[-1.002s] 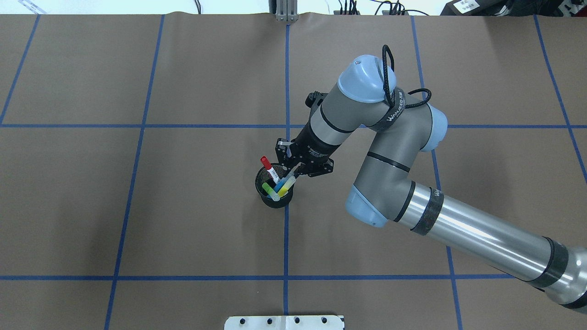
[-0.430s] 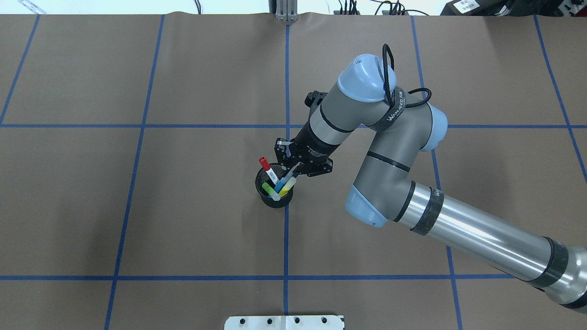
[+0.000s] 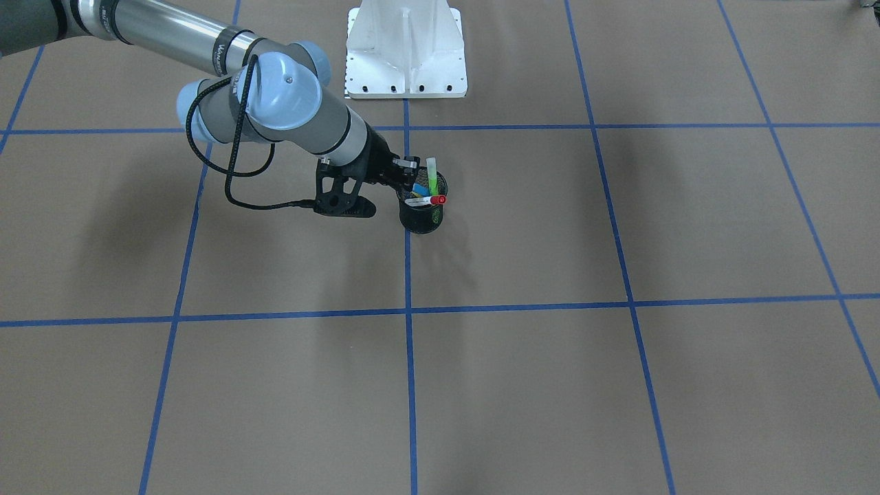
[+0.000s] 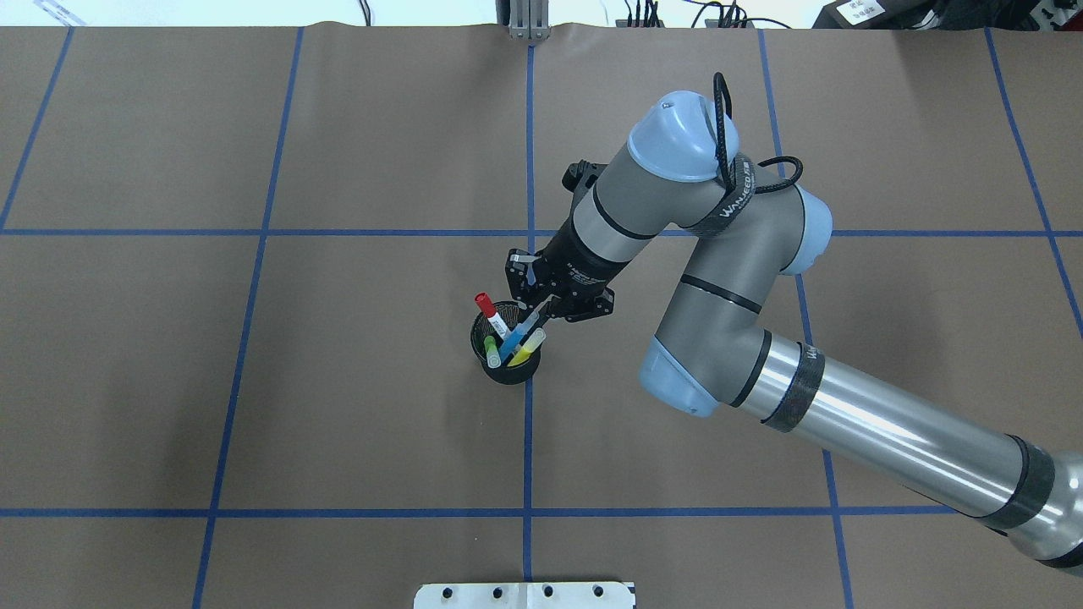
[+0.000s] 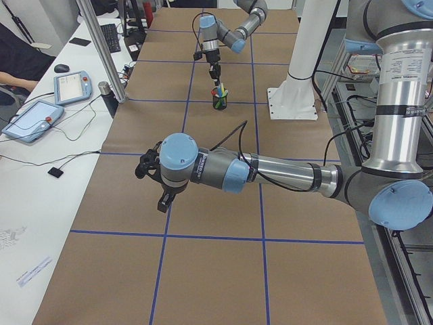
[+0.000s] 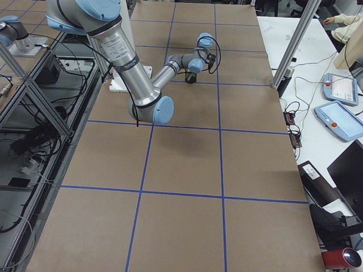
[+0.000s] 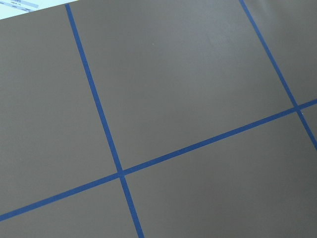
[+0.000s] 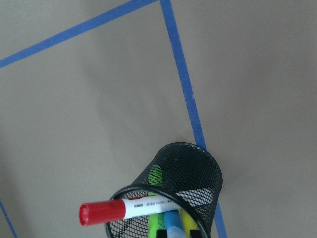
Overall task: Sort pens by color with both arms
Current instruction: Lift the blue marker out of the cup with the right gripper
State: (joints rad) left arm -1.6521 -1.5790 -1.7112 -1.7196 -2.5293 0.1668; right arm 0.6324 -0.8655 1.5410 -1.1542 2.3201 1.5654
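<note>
A black mesh cup [image 4: 508, 372] stands at the table's middle on a blue tape line and holds the pens. The red pen [image 4: 492, 313] leans out to the far left. The green pen [image 4: 491, 348] and the yellow pen [image 4: 529, 344] rest inside. The blue pen [image 4: 518, 336] slants up into my right gripper [image 4: 541, 311], which is shut on its upper end just over the cup's rim. In the right wrist view the cup [image 8: 198, 173] sits at the bottom, with the red pen [image 8: 124, 209] sticking out left. My left gripper [image 5: 162, 202] hangs over bare table; I cannot tell its state.
The white pedestal [image 3: 405, 48] stands at the robot's side of the table. Blue tape lines divide the brown table cover [image 4: 254, 381] into squares. Tablets and cables [image 5: 34, 118] lie on a side bench beyond the table's far edge.
My right arm has shifted slightly up and away from the cup. The blue pen has come up with the gripper, and the green pen has tipped more upright in the cup.
</note>
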